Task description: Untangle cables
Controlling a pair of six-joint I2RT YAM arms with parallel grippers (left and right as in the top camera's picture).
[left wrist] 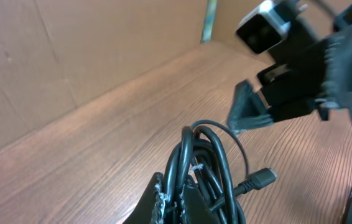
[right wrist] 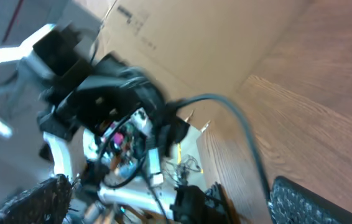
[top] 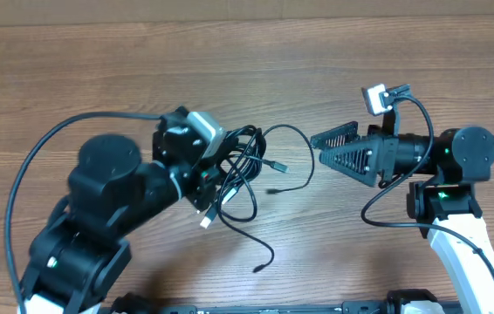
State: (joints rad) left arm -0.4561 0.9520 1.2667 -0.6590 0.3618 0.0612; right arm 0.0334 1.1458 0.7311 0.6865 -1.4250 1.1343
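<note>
Cables (top: 245, 166) sit in a tangled bunch at the left gripper (top: 210, 180), whose jaws are pinched tight on the bunch where the strands cross. In the left wrist view the cords rise out of the closed fingertips (left wrist: 163, 202) as several loops stacked side by side, with one plug (left wrist: 262, 177) sticking out to the right. From overhead, the loops fan out from the grip toward the right gripper (top: 317, 146). A loose tail (top: 260, 244) hangs down in the air, and a silver-tipped end (top: 205, 222) lies just below the left fingers.

The right gripper's jaws stand spread wide with nothing between them. It points at the bunch, its tips near the outermost loop but apart from it. The right wrist view is blurred; a black cord (right wrist: 244, 124) arcing above its fingers (right wrist: 39, 199) is probably that outer loop. The bunch is lifted off the wood.
</note>
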